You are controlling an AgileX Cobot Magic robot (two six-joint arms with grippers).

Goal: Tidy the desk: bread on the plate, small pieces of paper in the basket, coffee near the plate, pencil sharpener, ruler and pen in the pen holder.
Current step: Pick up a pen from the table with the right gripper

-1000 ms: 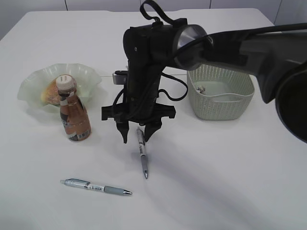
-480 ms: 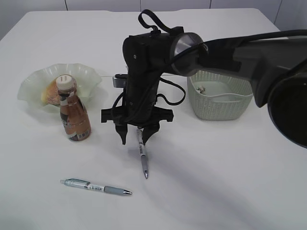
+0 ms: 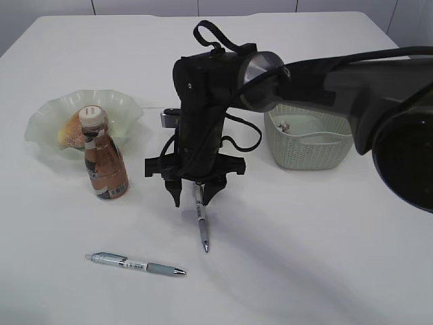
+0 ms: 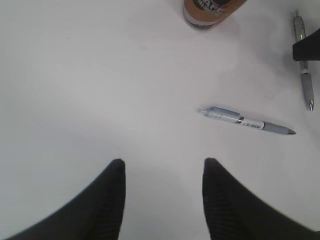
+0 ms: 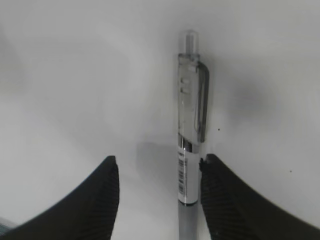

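A clear grey pen (image 3: 201, 223) lies on the white table, seen close in the right wrist view (image 5: 189, 135). My right gripper (image 3: 194, 196) is open and straddles it, low over the table, with the pen against its right finger (image 5: 225, 200). A second blue-grey pen (image 3: 135, 264) lies nearer the front, also in the left wrist view (image 4: 247, 121). A brown coffee bottle (image 3: 103, 157) stands by the pale green plate (image 3: 118, 108) that holds bread (image 3: 71, 128). My left gripper (image 4: 162, 167) is open and empty over bare table.
A pale green basket (image 3: 311, 139) stands at the right with a small item inside. A small grey object (image 3: 169, 115) lies behind the right arm, mostly hidden. The pen holder and ruler are out of view.
My right gripper has shifted slightly and stays low over the grey pen, jaws still open. The pens, bottle and plate have not moved.
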